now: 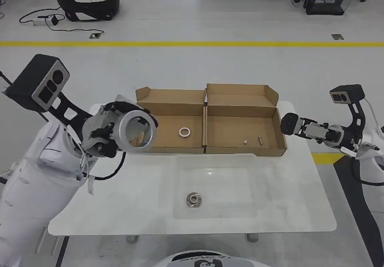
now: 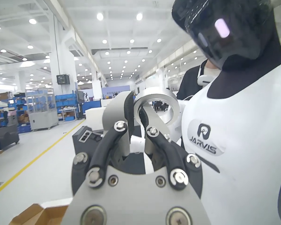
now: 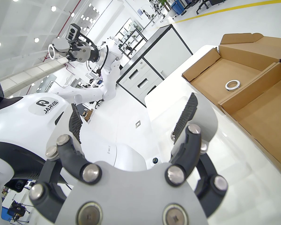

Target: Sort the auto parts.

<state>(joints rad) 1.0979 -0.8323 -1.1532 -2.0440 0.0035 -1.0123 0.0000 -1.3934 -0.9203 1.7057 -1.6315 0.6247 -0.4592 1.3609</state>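
- So far, you have one small ring (image 1: pixel 185 132) lying in the left box (image 1: pixel 169 97) and two bolts (image 1: pixel 244 141) in the right box (image 1: pixel 239 93), both at the table's (image 1: pixel 112 200) far edge.
- Your left gripper (image 2: pixel 137 114) pinches one large ring (image 2: pixel 154 92) by its wall, raised over the far left corner.
- Your right gripper (image 3: pixel 131 113) hangs wide and empty by the far right corner.
- One round part (image 1: pixel 194 199) waits in the clear tray (image 1: pixel 232 187) near the front edge; I judge the sort well past half.

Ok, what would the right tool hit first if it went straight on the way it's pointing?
Probably nothing close: the open right tool points across above the white table, beside the cardboard boxes; the metal ring in the left tool may lie farther along.
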